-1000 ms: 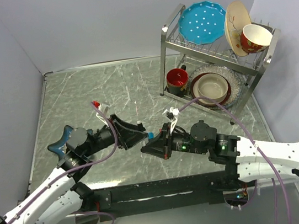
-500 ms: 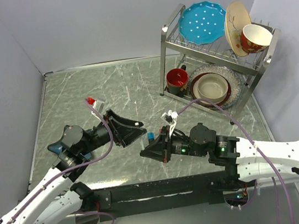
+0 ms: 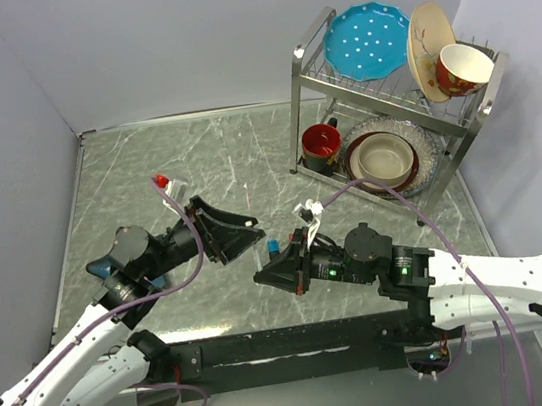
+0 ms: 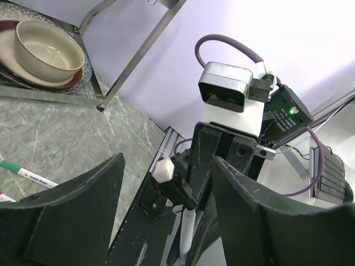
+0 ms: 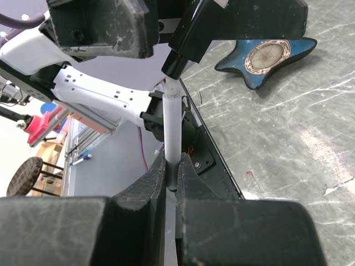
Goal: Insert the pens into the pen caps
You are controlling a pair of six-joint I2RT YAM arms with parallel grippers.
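Observation:
My right gripper point(image 3: 261, 274) is shut on a white-barrelled pen point(image 5: 172, 130) with a black cap point(image 5: 178, 57) on its upper end, held upright above the table. My left gripper point(image 3: 252, 239) is open, its fingers point(image 4: 83, 205) spread on either side of that capped pen point(image 4: 187, 227) without touching it. In the right wrist view the right gripper point(image 5: 172, 166) clamps the barrel low down. A green-tipped white pen point(image 4: 23, 173) lies on the table at the left of the left wrist view. A small blue piece point(image 3: 273, 246) sits next to the right gripper; cap or pen, I cannot tell.
A metal dish rack point(image 3: 392, 95) with plates, bowls and a red mug point(image 3: 321, 143) stands at the back right. A blue star-shaped object point(image 3: 107, 269) lies under the left arm and also shows in the right wrist view point(image 5: 266, 55). A black bar runs along the near edge.
My left gripper has stayed open and risen a little near the black-capped end of the pen. The right gripper still holds the pen and has shifted slightly toward the front.

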